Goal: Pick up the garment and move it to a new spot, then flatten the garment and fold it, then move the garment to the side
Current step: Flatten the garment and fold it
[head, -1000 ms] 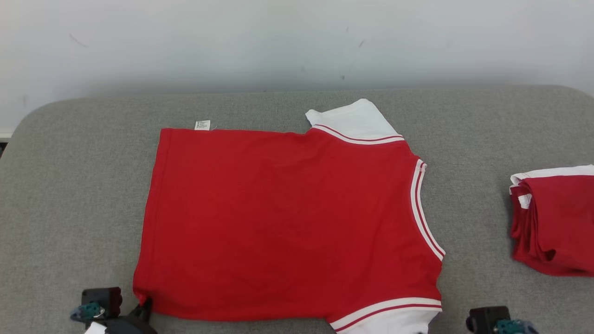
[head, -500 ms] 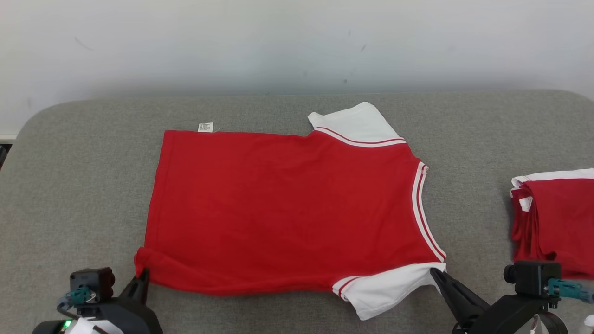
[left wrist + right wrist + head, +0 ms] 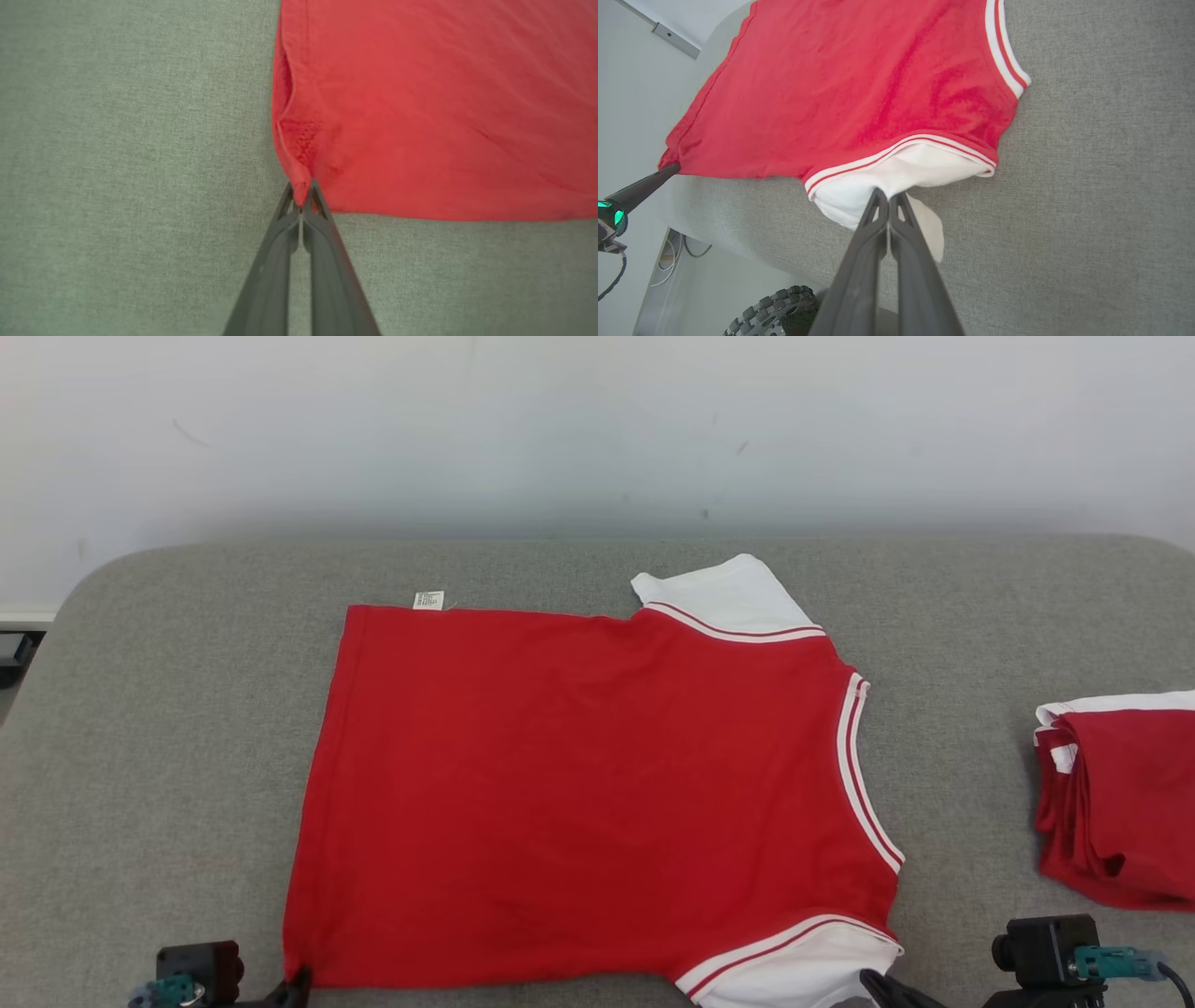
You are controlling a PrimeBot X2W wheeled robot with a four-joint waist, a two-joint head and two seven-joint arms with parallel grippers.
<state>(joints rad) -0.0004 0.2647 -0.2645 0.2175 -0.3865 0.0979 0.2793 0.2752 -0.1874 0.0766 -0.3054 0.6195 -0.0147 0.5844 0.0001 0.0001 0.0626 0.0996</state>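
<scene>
The garment is a red shirt with white sleeves, spread flat on the grey table with its neck to the right. My left gripper is at the near left hem corner. In the left wrist view, the left gripper is shut on that red corner. My right gripper is at the near white sleeve. Its wrist view has the right gripper shut on the sleeve's white cloth. The left fingertip also appears there.
A folded stack of red and white garments lies at the table's right side. A white label sticks out at the shirt's far hem. The table's near edge is close behind both grippers, with a wheel below it.
Half a second ago both grippers held the near edge pushed up the table, bunched. They have drawn back toward me and the shirt lies stretched flat again. The camera shifted slightly.
</scene>
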